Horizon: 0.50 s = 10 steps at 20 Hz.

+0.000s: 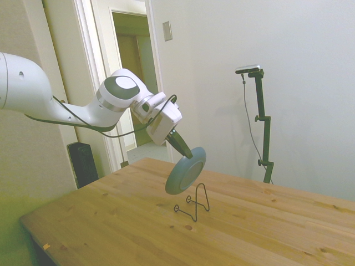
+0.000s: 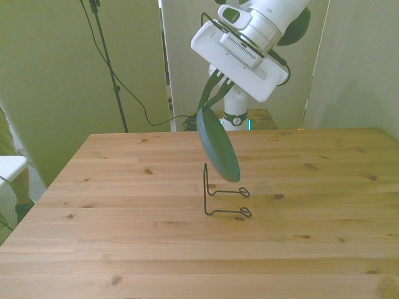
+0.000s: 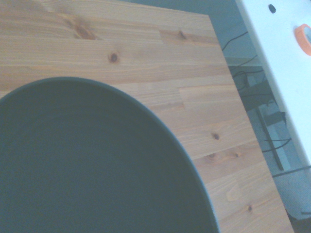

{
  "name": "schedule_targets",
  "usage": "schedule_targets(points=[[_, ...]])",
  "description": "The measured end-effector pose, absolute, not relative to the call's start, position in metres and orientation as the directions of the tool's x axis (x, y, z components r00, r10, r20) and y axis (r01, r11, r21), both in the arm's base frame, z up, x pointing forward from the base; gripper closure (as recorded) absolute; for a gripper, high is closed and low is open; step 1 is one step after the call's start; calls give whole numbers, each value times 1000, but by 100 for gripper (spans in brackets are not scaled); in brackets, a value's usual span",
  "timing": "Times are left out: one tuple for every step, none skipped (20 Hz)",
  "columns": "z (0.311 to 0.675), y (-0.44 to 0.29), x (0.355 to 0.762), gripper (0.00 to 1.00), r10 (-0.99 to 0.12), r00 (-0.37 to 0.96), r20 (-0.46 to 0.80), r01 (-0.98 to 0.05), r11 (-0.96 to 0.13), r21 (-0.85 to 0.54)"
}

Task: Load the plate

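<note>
Your gripper [image 1: 180, 145] has its jaws clamped on the upper rim of the plate [image 1: 186, 170], which hangs tilted in the air just above the wire stand [image 1: 194, 203] on the counter [image 1: 266, 233].

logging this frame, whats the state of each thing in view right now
plate: held by its upper rim, off the table, tilted steeply on edge, above the wire stand, not yet in it
gripper: jaws shut on the plate's rim, angled down toward the stand
wire stand: upright on the table, nothing in it
table: bears only the wire stand
</note>
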State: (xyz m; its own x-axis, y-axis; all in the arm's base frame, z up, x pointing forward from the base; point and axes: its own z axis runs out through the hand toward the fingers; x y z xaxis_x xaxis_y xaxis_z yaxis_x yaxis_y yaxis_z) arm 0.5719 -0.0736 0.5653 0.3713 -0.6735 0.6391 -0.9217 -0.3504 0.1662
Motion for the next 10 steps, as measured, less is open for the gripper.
schedule_targets(points=[[566, -76, 576, 100, -670, 369, 644, -924, -339, 177], [564, -79, 581, 100, -666, 370, 648, -925, -330, 189], [561, -81, 586, 100, -662, 372, 651, -925, -321, 203], [557, -81, 592, 100, -659, 376, 651, -924, -316, 214], [553, -81, 598, 100, -657, 381, 650, -923, -312, 225], [548, -79, 603, 100, -653, 388, 650, -921, -311, 236], [545, -77, 607, 100, -648, 394, 652, -918, -311, 246], [542, -74, 610, 100, -644, 399, 653, -916, -311, 253], [539, -71, 613, 100, -643, 403, 652, -914, -312, 258], [536, -68, 614, 100, -641, 407, 650, -913, -314, 262]])
